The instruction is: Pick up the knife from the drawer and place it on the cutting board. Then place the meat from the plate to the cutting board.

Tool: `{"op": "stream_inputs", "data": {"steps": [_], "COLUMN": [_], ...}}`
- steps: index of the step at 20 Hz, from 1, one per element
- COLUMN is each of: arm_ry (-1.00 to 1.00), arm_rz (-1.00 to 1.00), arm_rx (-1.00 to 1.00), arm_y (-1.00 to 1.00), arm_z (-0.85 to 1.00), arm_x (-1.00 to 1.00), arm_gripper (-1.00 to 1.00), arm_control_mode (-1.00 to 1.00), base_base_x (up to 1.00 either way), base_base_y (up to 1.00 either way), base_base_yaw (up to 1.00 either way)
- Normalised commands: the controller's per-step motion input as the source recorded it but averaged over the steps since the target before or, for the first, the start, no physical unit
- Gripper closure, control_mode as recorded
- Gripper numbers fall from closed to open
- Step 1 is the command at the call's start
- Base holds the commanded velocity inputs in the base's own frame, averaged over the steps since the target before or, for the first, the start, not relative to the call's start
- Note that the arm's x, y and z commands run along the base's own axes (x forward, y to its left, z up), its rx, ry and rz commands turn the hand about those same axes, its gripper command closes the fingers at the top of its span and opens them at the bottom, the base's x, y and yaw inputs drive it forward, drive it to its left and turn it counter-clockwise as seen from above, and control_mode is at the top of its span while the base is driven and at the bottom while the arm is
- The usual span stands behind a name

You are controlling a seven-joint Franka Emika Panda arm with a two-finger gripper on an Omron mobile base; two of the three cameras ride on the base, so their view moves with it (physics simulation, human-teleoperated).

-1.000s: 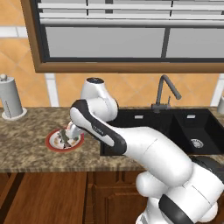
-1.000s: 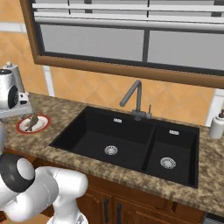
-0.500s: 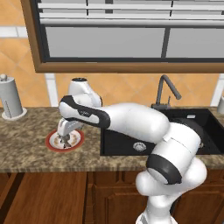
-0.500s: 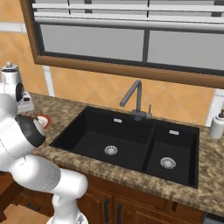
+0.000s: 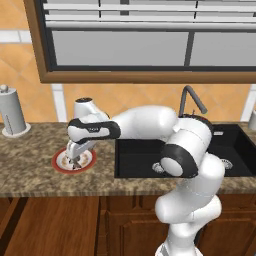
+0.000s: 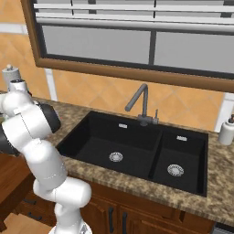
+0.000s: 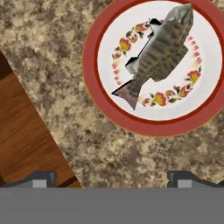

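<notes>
The gripper (image 5: 75,161) is held above the plate (image 7: 103,111) on the granite counter (image 5: 30,160), jaws spread wide with nothing between them. The meat (image 7: 159,50), a fish-shaped piece, is seen lying on the plate, untouched, up and to the right of the fingertips (image 7: 41,178) in the hand view. The meat step is judged to be at the approach stage: descent, grasp and transfer remain. The knife, drawer and cutting board cannot be located, so the knife step cannot be confirmed.

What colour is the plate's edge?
Red, circling the white plate with its flower ring; clearest in the hand view.
</notes>
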Motion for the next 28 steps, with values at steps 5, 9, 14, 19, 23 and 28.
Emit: {"op": "stream_inputs", "data": {"steps": [5,9,14,19,23,28], "arm_ry": [0.0,0.0,-0.01,-0.04,-0.05,-0.07], "arm_rz": [-0.02,-0.02,-0.02,-0.12,-0.15,-0.15], "arm_rx": [-0.03,0.0,-0.06,-0.11,-0.03,0.0], "arm_y": [0.19,0.51,0.48,0.06,0.0,-0.15], "arm_z": [-0.39,-0.24,-0.09,0.0,0.0,-0.07], "arm_x": [0.57,0.46,0.29,0.08,0.0,0.0], "arm_gripper": [-1.0,-1.0,-1.0,-1.0,-1.0,-1.0], "arm_control_mode": [-1.0,-1.0,-1.0,-1.0,-1.0,-1.0], "base_base_x": [0.0,0.0,0.0,0.0,0.0,0.0], "base_base_y": [0.0,0.0,0.0,0.0,0.0,0.0], "base_base_yaw": [0.0,0.0,0.0,0.0,0.0,0.0]}}
